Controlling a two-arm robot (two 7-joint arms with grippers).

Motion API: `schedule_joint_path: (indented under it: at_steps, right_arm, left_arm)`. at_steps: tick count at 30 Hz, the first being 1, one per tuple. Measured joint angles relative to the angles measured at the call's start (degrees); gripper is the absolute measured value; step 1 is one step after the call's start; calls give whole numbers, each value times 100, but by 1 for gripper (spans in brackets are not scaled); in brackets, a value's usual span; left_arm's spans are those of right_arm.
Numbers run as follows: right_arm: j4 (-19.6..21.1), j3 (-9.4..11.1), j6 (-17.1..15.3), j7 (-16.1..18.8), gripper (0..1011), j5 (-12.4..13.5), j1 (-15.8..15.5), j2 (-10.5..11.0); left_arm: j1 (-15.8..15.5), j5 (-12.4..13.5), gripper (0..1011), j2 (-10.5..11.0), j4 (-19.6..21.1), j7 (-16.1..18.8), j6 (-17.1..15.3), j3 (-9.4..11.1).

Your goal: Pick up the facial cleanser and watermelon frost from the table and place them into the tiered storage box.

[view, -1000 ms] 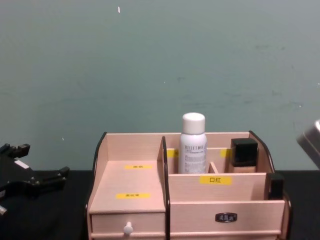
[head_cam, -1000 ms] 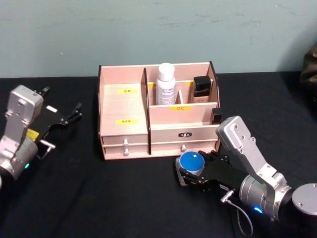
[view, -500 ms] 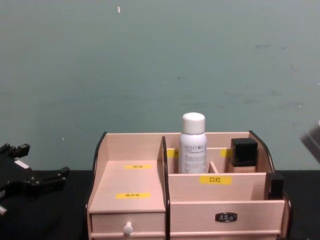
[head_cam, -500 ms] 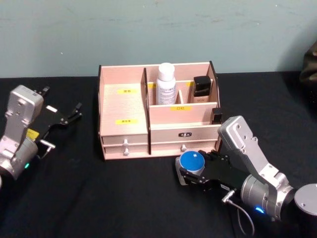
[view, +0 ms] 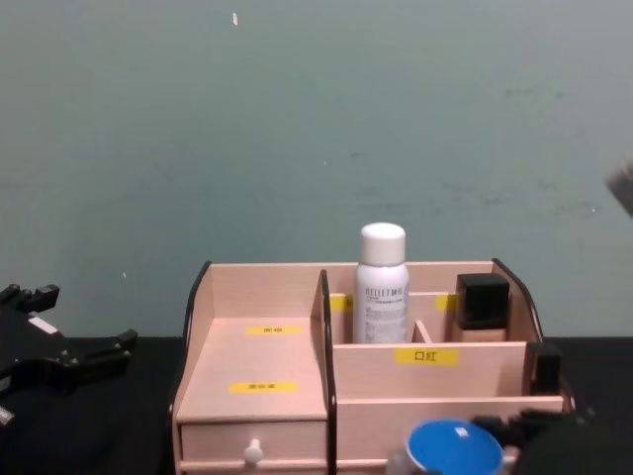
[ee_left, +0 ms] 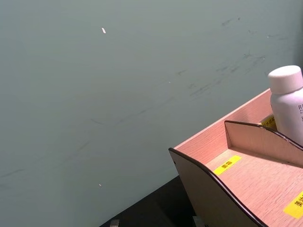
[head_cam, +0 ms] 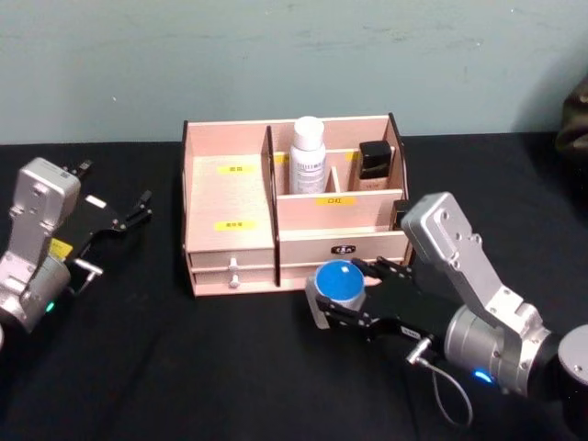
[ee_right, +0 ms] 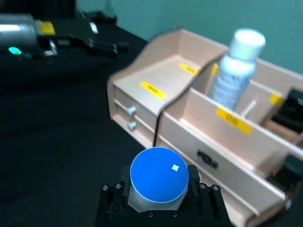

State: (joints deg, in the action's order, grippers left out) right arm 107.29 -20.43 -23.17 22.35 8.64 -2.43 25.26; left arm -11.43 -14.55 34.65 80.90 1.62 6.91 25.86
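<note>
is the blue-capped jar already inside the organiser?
No, the right gripper holds the blue-capped jar in front of the organiser, outside its compartments.

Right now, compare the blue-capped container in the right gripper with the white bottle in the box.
The blue-capped container is short and squat; the white bottle is tall and slim. The container's cap is blue, the bottle's white. The container is clamped in the right gripper before the tiered storage box; the bottle stands free in a rear compartment. Both are round with pale bodies.
</note>
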Motion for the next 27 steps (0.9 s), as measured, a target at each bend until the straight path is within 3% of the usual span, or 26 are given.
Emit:
schedule_joint_path:
  at_steps: [11,18,27]
  right_arm:
    - [192,-445,-256,33,728,-36,593,-250]
    - [-91,-736,-466,-81,728,-201,1102,-629]
    - [-603,-895,-599,-282,728,-441,1593,-1142]
  left_arm:
    - [0,0,1001,0,0,0,0,0]
    - [0,0,1001,0,0,0,0,0]
    - [0,0,1001,0,0,0,0,0]
